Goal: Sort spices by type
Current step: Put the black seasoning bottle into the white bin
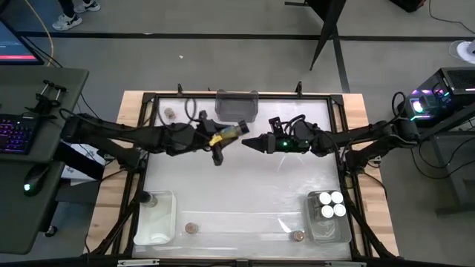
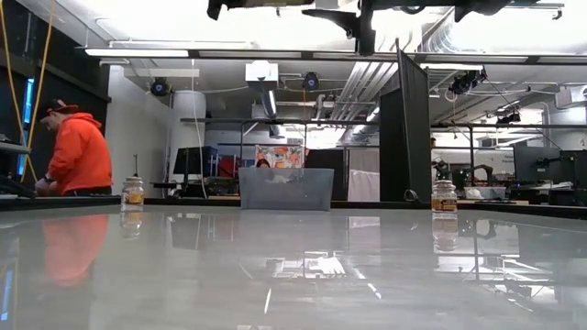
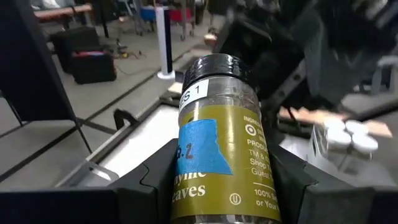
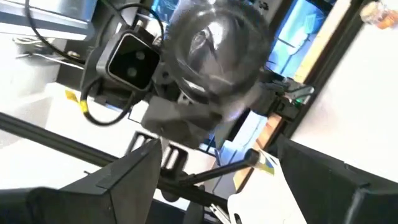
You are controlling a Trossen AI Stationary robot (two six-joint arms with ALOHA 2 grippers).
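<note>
Left gripper (image 3: 217, 186) jaws clamping a dark-lidded jar (image 3: 219, 130) above the table (image 1: 245, 185); right gripper (image 1: 247, 142) jaws spread, facing it, holding nothing

The middle of the desk (image 1: 237, 185) is left open below both raised arms. Passage is blocked at the far edge by a grey bin (image 1: 237, 104) and at the near corners by two clear bins (image 1: 154, 217).

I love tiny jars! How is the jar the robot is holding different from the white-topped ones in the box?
The held jar has a dark lid; the boxed jars have white lids. The held jar lies sideways in the left gripper, above the table; the boxed jars stand upright. Both are small and round.
</note>
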